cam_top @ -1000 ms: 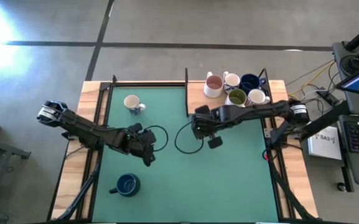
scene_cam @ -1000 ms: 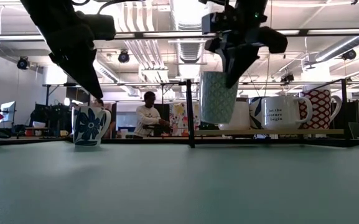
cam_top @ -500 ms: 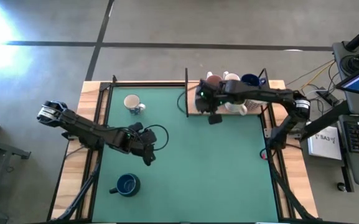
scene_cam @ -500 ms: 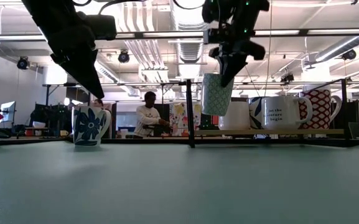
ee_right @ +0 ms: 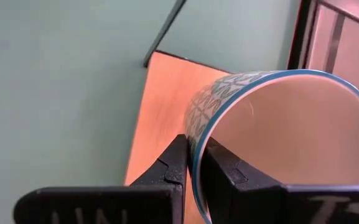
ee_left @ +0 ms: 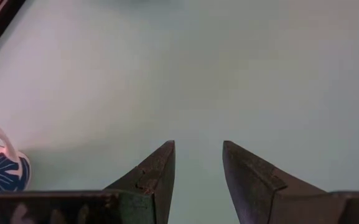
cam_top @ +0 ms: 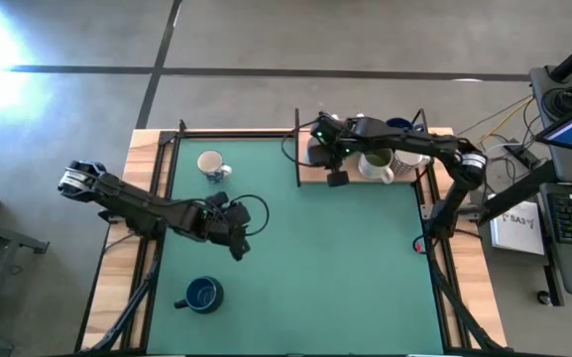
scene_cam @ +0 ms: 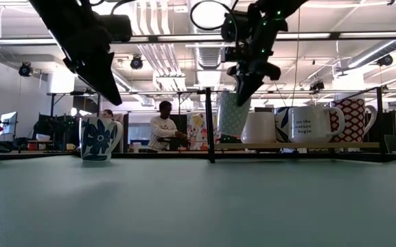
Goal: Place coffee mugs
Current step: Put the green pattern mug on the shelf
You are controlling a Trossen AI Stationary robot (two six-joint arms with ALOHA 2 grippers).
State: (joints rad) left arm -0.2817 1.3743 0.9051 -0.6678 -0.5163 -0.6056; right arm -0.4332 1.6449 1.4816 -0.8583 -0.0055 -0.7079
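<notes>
1. Teal-patterned mug (ee_right: 272, 137) hangs tilted over the wooden shelf's front-left corner, rim pinched.
2. Cream mug (cam_top: 210, 164) sits upright near the mat's far-left corner.
3. Dark blue mug (cam_top: 202, 294) sits by the near-left edge.
4. The others (cam_top: 390, 149) crowd the shelf.

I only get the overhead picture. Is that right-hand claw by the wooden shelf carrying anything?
Observer: Yes. The right gripper pinches the rim of a teal-patterned mug, one finger inside, one outside.
Operator: Is it set down?
Observer: Not yet. From table height it hangs tilted just above the wooden shelf, beside a white mug.
Operator: And the left claw?
Observer: The left gripper is open and empty over the green mat.
</notes>
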